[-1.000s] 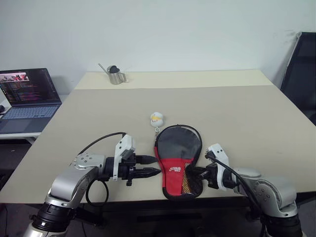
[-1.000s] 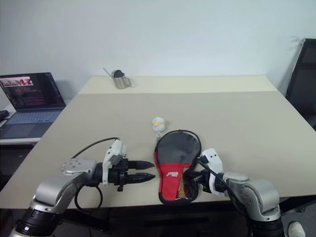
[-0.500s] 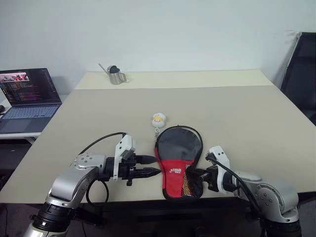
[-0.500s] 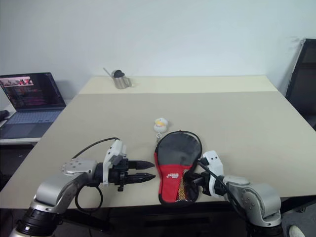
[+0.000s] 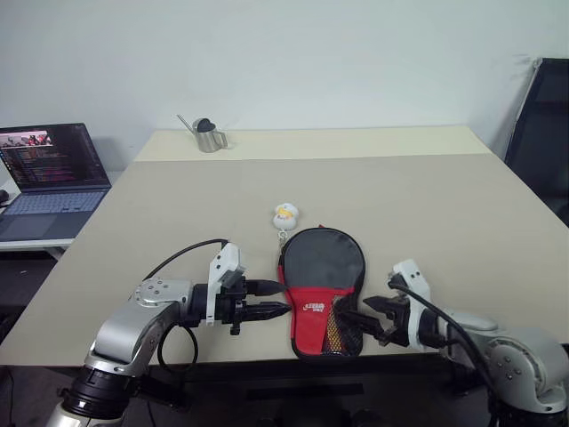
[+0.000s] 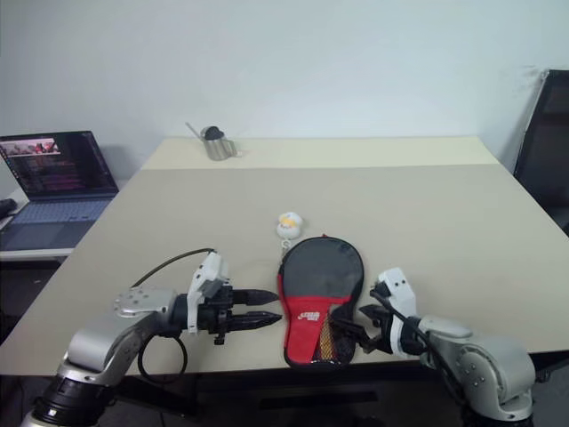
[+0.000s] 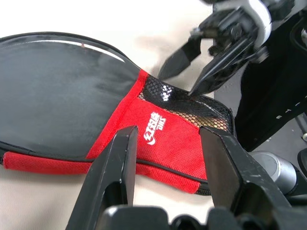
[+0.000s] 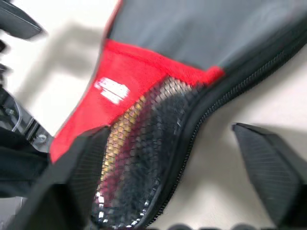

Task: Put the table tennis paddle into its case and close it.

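Observation:
The case (image 5: 320, 267), black fabric with a red panel and white logo, lies flat near the table's front edge. The paddle is hidden; only a light, striped shape shows through the mesh pocket (image 8: 139, 139). My left gripper (image 5: 283, 298) hovers open just left of the red panel, nothing between its fingers (image 7: 117, 163). My right gripper (image 5: 356, 322) is open beside the case's lower right edge, by the mesh, holding nothing. It also appears across the case in the left wrist view (image 7: 176, 84). The zip runs along the case's rim (image 8: 225, 96).
A small white ball (image 5: 284, 213) with yellow marks sits just behind the case. A metal jug (image 5: 209, 135) stands at the table's far left. A laptop (image 5: 53, 169) sits on a side table to the left, a black chair (image 5: 542, 133) to the right.
My right gripper has opened, let go of the case's lower right edge and drawn back to the right. The case's flap lies flatter. The left gripper has stayed put.

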`<state>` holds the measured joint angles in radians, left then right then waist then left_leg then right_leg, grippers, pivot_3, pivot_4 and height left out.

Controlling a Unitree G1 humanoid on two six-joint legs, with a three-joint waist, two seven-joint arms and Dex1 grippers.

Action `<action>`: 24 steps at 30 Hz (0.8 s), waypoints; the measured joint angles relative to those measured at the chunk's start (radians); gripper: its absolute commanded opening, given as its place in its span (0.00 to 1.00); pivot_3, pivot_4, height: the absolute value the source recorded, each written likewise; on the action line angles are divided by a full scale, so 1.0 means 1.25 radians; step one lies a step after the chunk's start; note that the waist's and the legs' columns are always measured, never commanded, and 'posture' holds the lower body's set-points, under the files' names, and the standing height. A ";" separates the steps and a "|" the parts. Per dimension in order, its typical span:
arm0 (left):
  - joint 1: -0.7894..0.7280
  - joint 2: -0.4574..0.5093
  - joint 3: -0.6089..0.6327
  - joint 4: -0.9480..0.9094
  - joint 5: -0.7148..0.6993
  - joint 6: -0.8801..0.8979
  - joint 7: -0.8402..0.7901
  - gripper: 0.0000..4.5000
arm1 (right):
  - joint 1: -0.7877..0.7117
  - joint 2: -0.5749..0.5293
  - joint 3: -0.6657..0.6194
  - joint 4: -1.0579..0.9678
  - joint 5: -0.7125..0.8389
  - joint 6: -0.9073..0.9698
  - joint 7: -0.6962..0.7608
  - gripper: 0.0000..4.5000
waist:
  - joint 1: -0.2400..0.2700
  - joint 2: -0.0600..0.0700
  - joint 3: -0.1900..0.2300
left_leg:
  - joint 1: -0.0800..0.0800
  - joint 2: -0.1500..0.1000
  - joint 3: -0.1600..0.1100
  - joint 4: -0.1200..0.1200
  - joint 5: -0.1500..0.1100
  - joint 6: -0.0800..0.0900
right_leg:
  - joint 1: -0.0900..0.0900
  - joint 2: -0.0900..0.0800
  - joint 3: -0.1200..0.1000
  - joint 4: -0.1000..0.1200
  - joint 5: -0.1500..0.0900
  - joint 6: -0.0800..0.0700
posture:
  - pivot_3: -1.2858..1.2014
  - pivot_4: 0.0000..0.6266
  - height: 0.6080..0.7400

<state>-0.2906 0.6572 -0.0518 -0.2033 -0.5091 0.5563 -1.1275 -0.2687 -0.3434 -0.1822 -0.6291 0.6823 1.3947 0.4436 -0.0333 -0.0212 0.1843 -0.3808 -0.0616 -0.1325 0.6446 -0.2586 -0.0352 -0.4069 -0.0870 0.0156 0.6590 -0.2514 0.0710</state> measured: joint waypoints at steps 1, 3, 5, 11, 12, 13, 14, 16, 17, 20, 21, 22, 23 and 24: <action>-0.007 -0.011 0.002 0.012 0.000 0.000 0.015 0.49 | -0.033 -0.007 -0.006 0.003 0.003 -0.028 0.009 0.99 | 0.000 0.000 0.000 | 0.000 0.000 0.000 0.000 0.000 0.000 | 0.000 0.000 0.000 0.000 0.000 0.000 | 0.52 0.24 1.00; -0.031 -0.032 0.015 0.042 0.000 0.000 0.049 0.49 | -0.084 -0.014 -0.008 0.017 0.005 -0.075 0.022 0.99 | 0.001 0.000 0.000 | 0.000 0.000 0.000 0.000 0.000 0.000 | 0.001 0.001 -0.002 0.000 0.000 0.000 | 0.52 0.24 1.00; -0.070 -0.054 0.040 0.085 0.003 -0.001 0.092 0.49 | -0.114 -0.025 0.030 0.055 -0.006 -0.125 0.033 0.99 | 0.001 0.000 0.000 | 0.000 0.001 -0.001 0.000 0.000 0.000 | 0.001 0.001 -0.003 0.000 0.000 0.000 | 0.52 0.24 1.00; -0.160 -0.079 0.065 0.185 0.051 -0.039 0.178 0.49 | -0.154 -0.021 0.214 0.214 -0.124 -0.297 0.054 0.99 | 0.000 0.000 0.000 | 0.000 0.000 0.000 0.000 0.000 0.000 | 0.000 0.000 -0.001 0.000 0.000 0.000 | 0.52 0.24 1.00; -0.169 -0.082 0.065 0.204 0.061 -0.047 0.188 0.49 | -0.157 -0.018 0.233 0.234 -0.138 -0.314 0.055 0.99 | 0.000 0.000 0.000 | -0.001 0.000 0.000 0.000 0.000 -0.001 | 0.000 0.000 -0.001 0.000 0.000 0.000 | 0.52 0.24 1.00; -0.184 -0.087 0.064 0.234 0.081 -0.058 0.208 0.49 | -0.158 -0.011 0.251 0.257 -0.155 -0.338 0.056 0.99 | 0.001 0.000 0.000 | -0.001 0.000 -0.001 0.000 0.000 -0.001 | -0.001 0.000 -0.001 0.000 0.000 -0.001 | 0.52 0.24 1.00; -0.204 -0.093 0.063 0.272 0.103 -0.071 0.231 0.49 | -0.161 0.000 0.265 0.277 -0.168 -0.356 0.057 0.99 | 0.001 0.000 0.000 | -0.001 0.000 -0.001 0.000 0.000 -0.001 | -0.001 0.000 -0.001 0.000 0.000 -0.001 | 0.52 0.24 1.00; -0.237 -0.107 0.063 0.328 0.130 -0.088 0.263 0.49 | -0.163 0.011 0.283 0.295 -0.185 -0.382 0.057 0.99 | 0.002 0.000 0.000 | -0.002 0.000 -0.001 0.000 0.000 -0.001 | -0.002 0.000 -0.001 0.000 0.001 -0.001 | 0.52 0.24 1.00; -0.257 -0.117 0.063 0.358 0.140 -0.093 0.276 0.49 | -0.164 0.016 0.291 0.302 -0.190 -0.397 0.057 0.99 | 0.002 0.000 0.000 | -0.002 0.000 -0.001 0.000 0.000 -0.001 | -0.002 0.000 -0.001 0.000 0.001 -0.001 | 0.52 0.24 1.00; -0.298 -0.139 0.064 0.425 0.161 -0.112 0.305 0.49 | -0.165 0.037 0.305 0.324 -0.215 -0.429 0.054 0.99 | 0.002 0.000 0.000 | -0.002 -0.001 -0.001 0.000 0.000 -0.001 | -0.002 0.000 -0.001 0.000 0.001 -0.001 | 0.52 0.24 1.00; -0.315 -0.146 0.063 0.455 0.172 -0.122 0.316 0.49 | -0.165 0.042 0.308 0.333 -0.223 -0.438 0.048 0.99 | 0.002 0.000 0.000 | -0.002 -0.001 -0.001 0.000 0.000 -0.001 | -0.002 0.000 -0.001 0.000 0.001 -0.001 | 0.52 0.24 1.00; -0.340 -0.156 0.063 0.498 0.187 -0.133 0.332 0.49 | -0.166 0.048 0.315 0.346 -0.239 -0.450 0.042 0.99 | 0.002 0.000 0.000 | -0.002 -0.001 -0.001 0.000 0.000 -0.001 | -0.002 0.000 -0.001 0.000 0.001 -0.001 | 0.52 0.24 1.00; -0.364 -0.166 0.063 0.538 0.198 -0.145 0.346 0.49 | -0.166 0.051 0.323 0.357 -0.253 -0.459 0.036 0.99 | 0.002 0.000 0.000 | -0.002 -0.001 -0.001 0.000 0.000 -0.001 | -0.002 0.000 -0.001 0.001 0.001 -0.001 | 0.52 0.24 1.00; -0.385 -0.176 0.063 0.575 0.209 -0.157 0.358 0.49 | -0.166 0.056 0.330 0.366 -0.265 -0.466 0.029 0.99 | 0.002 0.000 0.000 | -0.002 -0.001 -0.001 0.000 0.000 -0.001 | -0.002 0.000 -0.001 0.001 0.001 -0.001 | 0.52 0.24 1.00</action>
<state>-0.7719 0.4378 0.0271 0.5150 -0.2480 0.3600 -0.6799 -0.4760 -0.2730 0.2297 -0.1711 0.3506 0.8124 0.4798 -0.0311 -0.0217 0.1841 -0.3828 -0.0630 -0.1341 0.6451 -0.2582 -0.0369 -0.4092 -0.0868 0.0139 0.6601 -0.2507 0.0702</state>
